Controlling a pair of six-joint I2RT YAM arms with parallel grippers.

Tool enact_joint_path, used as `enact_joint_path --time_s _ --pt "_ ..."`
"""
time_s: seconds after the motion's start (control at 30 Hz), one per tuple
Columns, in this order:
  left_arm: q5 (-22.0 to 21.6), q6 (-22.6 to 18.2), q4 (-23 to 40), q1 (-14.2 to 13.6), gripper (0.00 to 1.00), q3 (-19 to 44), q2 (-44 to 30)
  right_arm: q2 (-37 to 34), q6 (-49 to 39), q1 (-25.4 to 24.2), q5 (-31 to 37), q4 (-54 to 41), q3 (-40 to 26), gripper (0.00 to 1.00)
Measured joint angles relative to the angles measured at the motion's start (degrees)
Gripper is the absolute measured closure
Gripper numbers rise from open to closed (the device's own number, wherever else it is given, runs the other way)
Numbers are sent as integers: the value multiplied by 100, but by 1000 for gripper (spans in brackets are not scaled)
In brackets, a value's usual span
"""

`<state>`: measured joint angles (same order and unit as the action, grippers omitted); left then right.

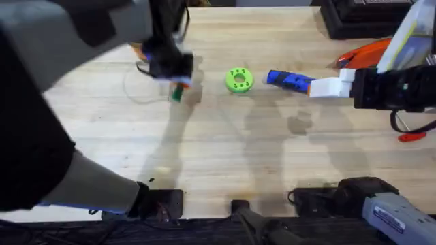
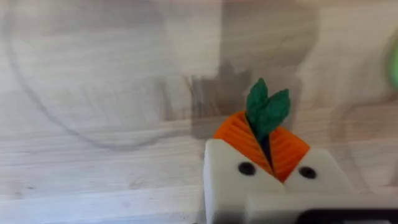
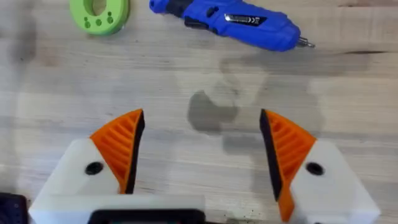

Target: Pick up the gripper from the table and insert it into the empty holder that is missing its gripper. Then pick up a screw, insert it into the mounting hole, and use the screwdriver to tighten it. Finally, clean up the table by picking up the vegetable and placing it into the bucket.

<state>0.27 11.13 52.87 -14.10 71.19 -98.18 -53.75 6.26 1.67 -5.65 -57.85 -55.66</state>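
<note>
My left gripper (image 1: 176,90) hangs above the table's left-middle, shut on the vegetable (image 2: 267,107). The dark-green leafy piece sticks out from between the orange pads (image 2: 239,138). In the overhead view the vegetable (image 1: 176,94) shows as a small green bit under the gripper. The blue screwdriver (image 1: 289,80) lies flat right of centre. My right gripper (image 1: 315,88) hovers just beside the screwdriver's right end, open, nothing between its fingers (image 3: 121,146). The screwdriver (image 3: 231,22) lies ahead of my right gripper (image 3: 202,152). The small orange gripper, its holder and the screws are out of view, and the bucket is mostly hidden behind my left arm.
A lime-green disc (image 1: 238,79) sits left of the screwdriver, also as the disc (image 3: 99,12) in the right wrist view. A red-handled tool (image 1: 413,136) lies at the right edge, an orange object (image 1: 368,50) and a black case (image 1: 361,17) at the back right. The left arm (image 1: 61,41) looms large at upper left.
</note>
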Motion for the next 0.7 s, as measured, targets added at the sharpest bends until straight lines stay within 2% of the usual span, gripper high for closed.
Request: enact_joint_path --time_s 0.13,0.23,0.37,0.53,0.7 --pt "-139 -215 175 247 986 952 231 1 -2 0 0 46 -1 10" --pt "-271 -513 -158 523 987 1474 404 1 -2 0 0 46 0 10" --pt "-355 -928 -940 954 987 1618 478 1 -2 0 0 46 0 9" --pt "-409 -1143 -1751 1416 988 1618 177 2 -2 0 0 46 0 9" --pt "-404 -1215 -2185 1569 988 1618 -363 2 -2 0 0 46 0 9"
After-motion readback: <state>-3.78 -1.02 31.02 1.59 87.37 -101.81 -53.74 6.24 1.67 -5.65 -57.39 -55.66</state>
